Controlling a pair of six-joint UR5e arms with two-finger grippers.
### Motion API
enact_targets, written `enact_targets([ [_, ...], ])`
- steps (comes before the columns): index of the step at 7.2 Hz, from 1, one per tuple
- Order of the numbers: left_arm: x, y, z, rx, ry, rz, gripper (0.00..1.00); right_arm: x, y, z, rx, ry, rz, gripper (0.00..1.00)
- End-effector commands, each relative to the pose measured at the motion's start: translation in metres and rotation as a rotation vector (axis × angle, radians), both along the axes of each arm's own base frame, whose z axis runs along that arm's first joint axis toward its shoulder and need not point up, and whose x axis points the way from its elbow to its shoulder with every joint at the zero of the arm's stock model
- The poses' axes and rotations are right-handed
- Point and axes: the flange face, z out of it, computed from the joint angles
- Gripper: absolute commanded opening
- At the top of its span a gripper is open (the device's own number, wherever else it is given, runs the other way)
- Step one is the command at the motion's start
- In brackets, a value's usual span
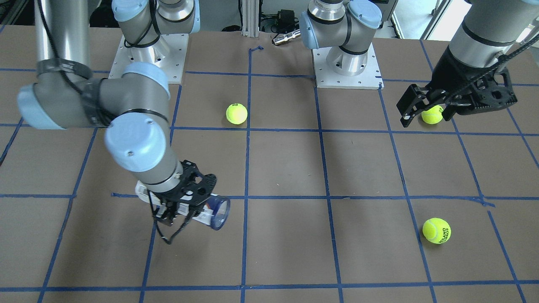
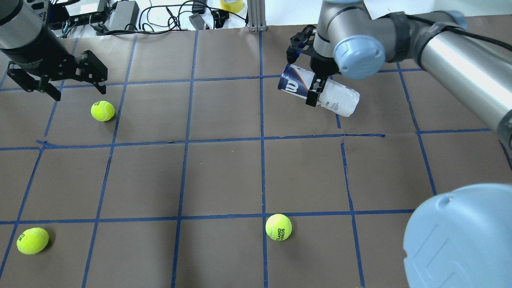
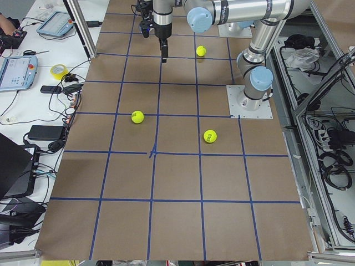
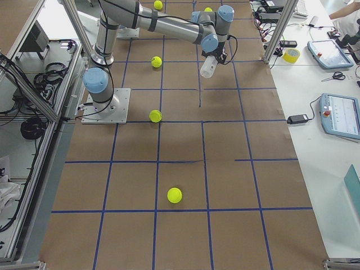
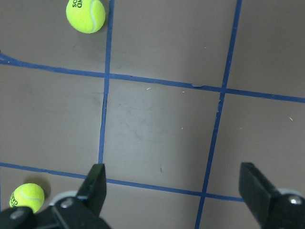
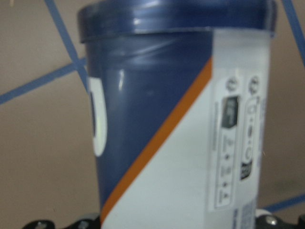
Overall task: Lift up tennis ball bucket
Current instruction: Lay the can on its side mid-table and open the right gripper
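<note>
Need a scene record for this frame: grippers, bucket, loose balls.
right gripper: shut on tennis ball bucket
bucket pose: on its side, slightly tilted, navy end toward table centre
bucket clearance from table: lifted clear
left gripper: open, empty, above bare table
tennis balls: five, loose on table

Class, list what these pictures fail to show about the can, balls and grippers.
- Front-facing view: the can's middle is hidden under the right gripper.
- Right wrist view: its small label print is too blurred to read.
- Front-facing view: one ball is partly hidden behind the left gripper.
</note>
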Motion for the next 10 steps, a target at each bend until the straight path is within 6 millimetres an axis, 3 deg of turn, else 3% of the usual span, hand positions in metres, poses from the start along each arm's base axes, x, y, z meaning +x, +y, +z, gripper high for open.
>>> enact_targets([
  [1, 0.011, 0.0, 0.004, 0.0, -0.012, -0.057, 1.0, 0.099, 0.047, -0.025, -0.043, -0.016, 0.208, 0.62],
  [2, 0.013, 0.001, 0.006, 0.0, -0.023, -0.056, 1.0, 0.12, 0.058, -0.033, -0.037, -0.015, 0.264, 0.62],
  [4, 0.014, 0.004, 0.005, 0.007, -0.042, -0.055, 1.0, 0.151, 0.059, -0.077, -0.067, -0.027, 0.342, 0.68],
  [5, 0.014, 0.005, 0.003, 0.012, -0.04, -0.055, 1.0, 0.151, 0.058, -0.077, -0.071, -0.027, 0.344, 0.69],
  [6, 0.014, 0.006, 0.003, 0.012, -0.04, -0.055, 1.0, 0.151, 0.058, -0.08, -0.069, -0.026, 0.343, 0.8],
  [7, 0.014, 0.006, 0.003, 0.01, -0.041, -0.055, 1.0, 0.151, 0.058, -0.076, -0.075, -0.026, 0.338, 1.0],
  [10, 0.014, 0.006, 0.002, 0.012, -0.04, -0.055, 1.0, 0.15, 0.057, -0.072, -0.08, -0.028, 0.329, 1.0],
])
